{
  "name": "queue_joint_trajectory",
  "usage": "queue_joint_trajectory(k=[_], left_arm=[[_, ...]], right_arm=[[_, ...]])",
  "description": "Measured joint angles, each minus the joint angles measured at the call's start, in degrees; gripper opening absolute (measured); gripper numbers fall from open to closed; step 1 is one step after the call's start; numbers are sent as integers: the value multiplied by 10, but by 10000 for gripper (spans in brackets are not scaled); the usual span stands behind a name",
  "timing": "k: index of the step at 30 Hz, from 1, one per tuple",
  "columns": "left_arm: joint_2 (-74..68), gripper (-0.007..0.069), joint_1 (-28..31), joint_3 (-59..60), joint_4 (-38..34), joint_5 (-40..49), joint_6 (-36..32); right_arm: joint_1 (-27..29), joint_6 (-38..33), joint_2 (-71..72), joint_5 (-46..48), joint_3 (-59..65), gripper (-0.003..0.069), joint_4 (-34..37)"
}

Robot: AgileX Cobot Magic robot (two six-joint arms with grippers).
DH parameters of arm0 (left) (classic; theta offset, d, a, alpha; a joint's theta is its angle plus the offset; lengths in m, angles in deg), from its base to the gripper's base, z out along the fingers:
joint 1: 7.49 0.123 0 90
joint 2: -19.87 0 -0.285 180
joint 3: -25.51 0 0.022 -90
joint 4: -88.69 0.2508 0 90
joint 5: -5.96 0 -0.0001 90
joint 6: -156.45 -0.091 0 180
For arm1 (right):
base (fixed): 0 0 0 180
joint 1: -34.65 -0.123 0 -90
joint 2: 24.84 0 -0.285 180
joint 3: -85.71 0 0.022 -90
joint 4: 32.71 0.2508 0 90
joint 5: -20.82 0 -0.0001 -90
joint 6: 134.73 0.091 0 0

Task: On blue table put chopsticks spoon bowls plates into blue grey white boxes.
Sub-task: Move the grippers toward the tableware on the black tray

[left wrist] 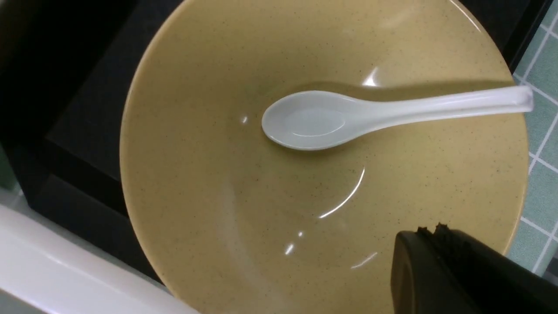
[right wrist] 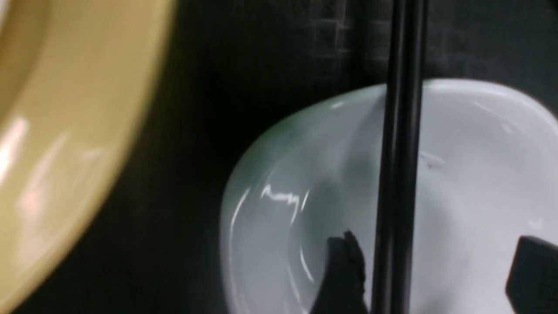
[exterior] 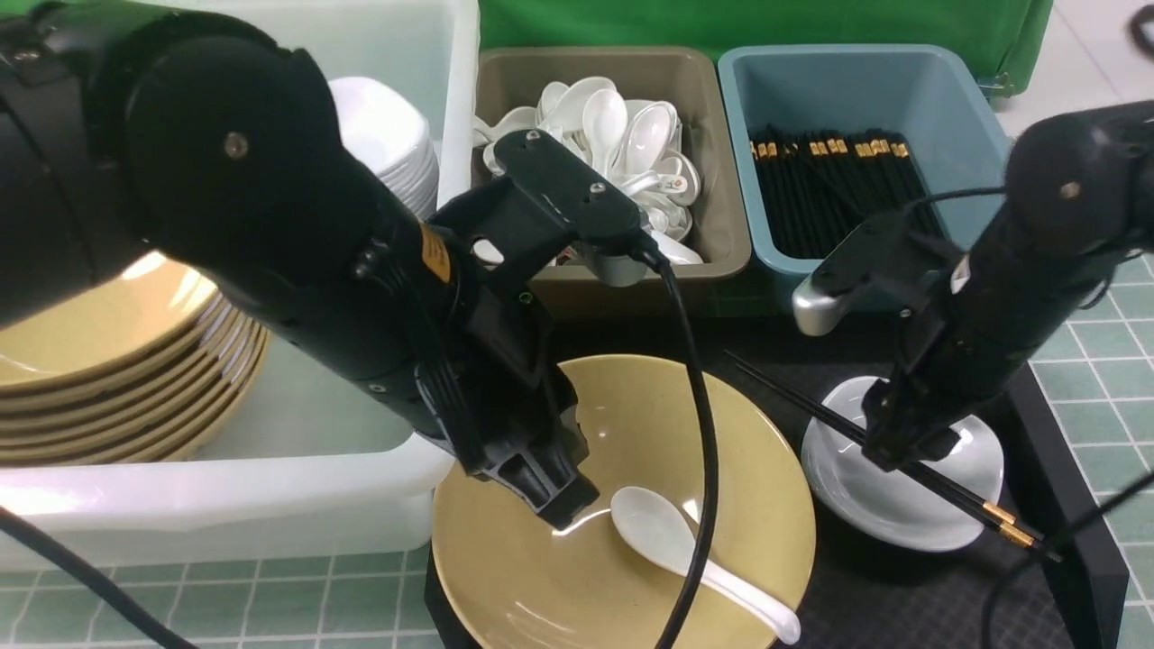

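While right pincer (right wrist: 436, 244) gapes, chopsticks (right wrist: 399, 174) between, seemingly untouched

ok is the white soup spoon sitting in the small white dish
No, the white soup spoon lies inside the wide tan bowl, with its handle reaching over the bowl's rim.

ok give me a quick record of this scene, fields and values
left claw: shut, over the tan bowl
tan bowl: on the black tray, white spoon lying inside
right claw: open, straddling the chopsticks
chopsticks: lying across the white plate
grey box: spoons
blue box: more chopsticks
white tub: stacked bowls, stacked plates
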Motion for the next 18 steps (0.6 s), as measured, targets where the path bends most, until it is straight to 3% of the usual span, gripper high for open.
queue_joint_trajectory(k=[4,10,18], left_arm=[[-3,-13,0,-1,1,-7,0],[-4,-13,0,-1,1,-14,-7],[-6,-13,0,-1,1,-56,-3]], right_arm=[[0,0,-33,-4,-7,429,-1],[0,5,-39,32,-18,152,-2],[0,39,4,136,-46,160,-2]])
